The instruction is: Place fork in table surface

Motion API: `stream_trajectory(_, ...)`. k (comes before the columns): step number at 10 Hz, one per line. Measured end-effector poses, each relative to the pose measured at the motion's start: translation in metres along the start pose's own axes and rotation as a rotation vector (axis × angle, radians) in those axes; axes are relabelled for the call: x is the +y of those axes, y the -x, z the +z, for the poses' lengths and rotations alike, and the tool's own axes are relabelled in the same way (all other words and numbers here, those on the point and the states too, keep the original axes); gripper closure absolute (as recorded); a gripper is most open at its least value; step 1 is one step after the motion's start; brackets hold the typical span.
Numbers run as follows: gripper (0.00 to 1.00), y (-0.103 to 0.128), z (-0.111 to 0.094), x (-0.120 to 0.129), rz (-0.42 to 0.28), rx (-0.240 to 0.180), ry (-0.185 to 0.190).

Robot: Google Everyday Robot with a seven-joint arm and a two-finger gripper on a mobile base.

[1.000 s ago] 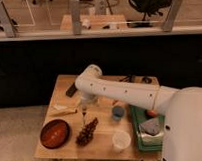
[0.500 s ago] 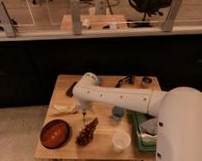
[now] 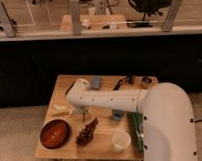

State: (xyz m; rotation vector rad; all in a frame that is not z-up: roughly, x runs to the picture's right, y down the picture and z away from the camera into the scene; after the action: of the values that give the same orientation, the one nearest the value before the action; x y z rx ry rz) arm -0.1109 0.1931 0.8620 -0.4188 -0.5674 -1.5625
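Observation:
My white arm [image 3: 114,99] reaches from the right across the light tan wooden table surface [image 3: 105,126] to its left half. The gripper [image 3: 82,112] hangs down from the wrist, low over the table. It is just behind the brown pine-cone-like cluster [image 3: 87,131] and right of a pale yellowish object [image 3: 61,109]. I cannot make out the fork; it may be hidden at the gripper or under the arm.
A dark red bowl [image 3: 56,133] sits at the front left and a white cup [image 3: 121,141] at the front right. A green tray [image 3: 137,130] lies on the right edge, partly behind my arm. A blue cup [image 3: 117,114] and small dark items [image 3: 127,80] stand further back.
The wrist has moved a little to the left and lower, bringing the gripper down closer to the table behind the brown cluster.

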Motion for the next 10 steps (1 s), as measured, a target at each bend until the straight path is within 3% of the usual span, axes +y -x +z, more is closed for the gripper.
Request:
stream_trajectory(3, 0.21, -0.001, 0.007, 0.008, 0.021, -0.014, 0.007)
stream_trajectory(6, 0.49, -0.003, 0.008, 0.014, 0.031, -0.028, 0.008)
stream_trajectory(7, 0.54, -0.003, 0.009, 0.015, 0.032, -0.031, 0.008)
stream_trajectory(10, 0.55, -0.004, 0.006, 0.017, 0.034, -0.032, 0.012)
